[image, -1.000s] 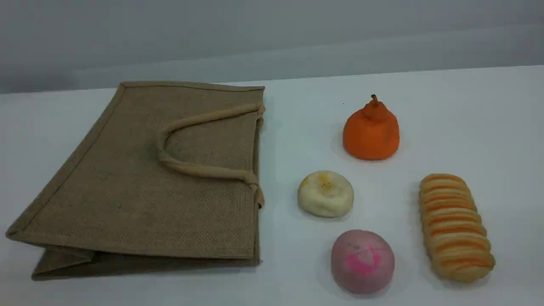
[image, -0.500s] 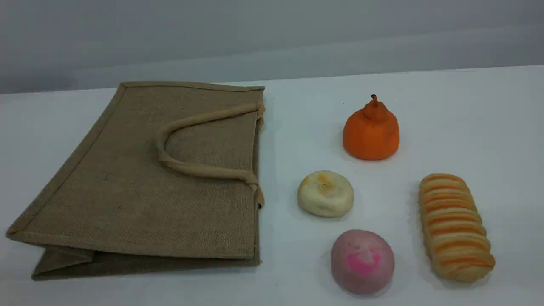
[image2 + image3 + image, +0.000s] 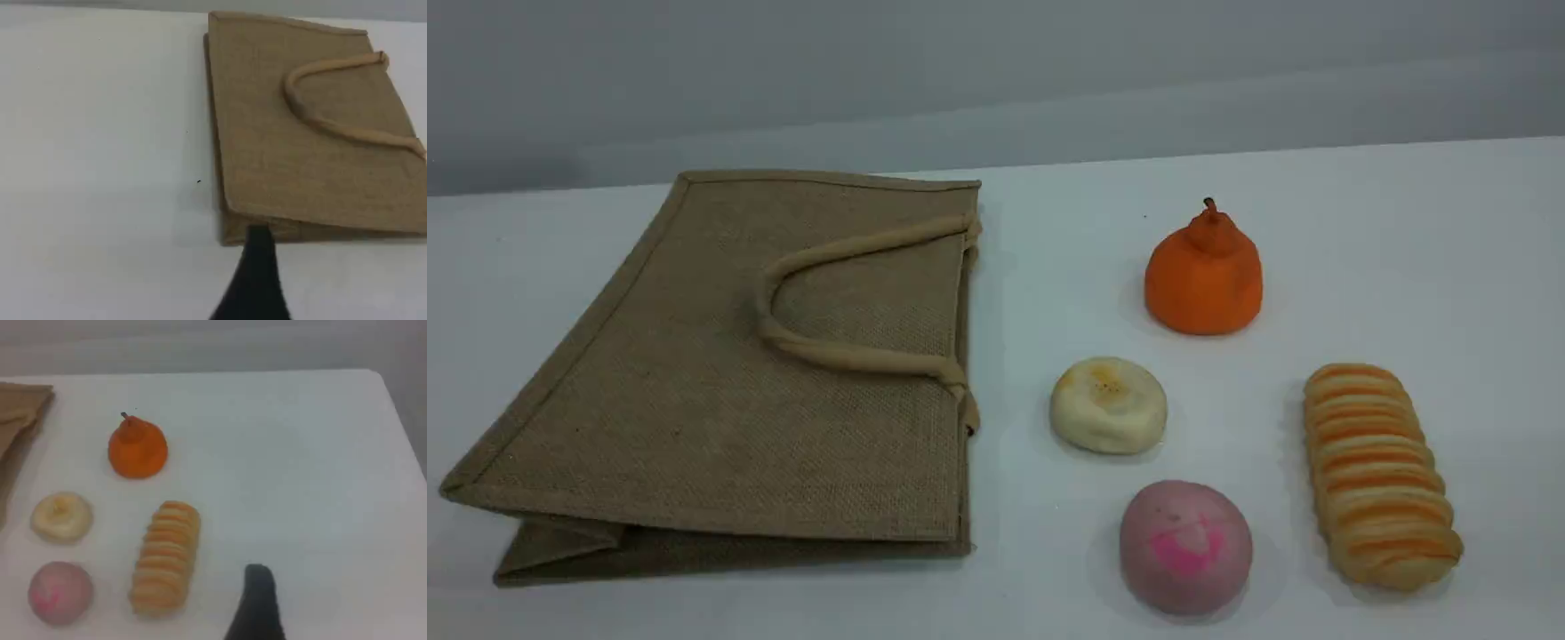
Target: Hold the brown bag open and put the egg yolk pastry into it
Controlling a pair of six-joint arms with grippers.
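Jute, the brown bag (image 3: 729,373) lies flat beside the egg yolk pastry (image 3: 1108,405); only our wrist views show fingertips (image 3: 257,280), jaws shut, holding nothing. Nothing has shifted.

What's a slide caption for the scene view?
Start state: brown bag lying flat on the table, egg yolk pastry beside its mouth, with pink bun, striped loaf and orange pear-shaped piece.
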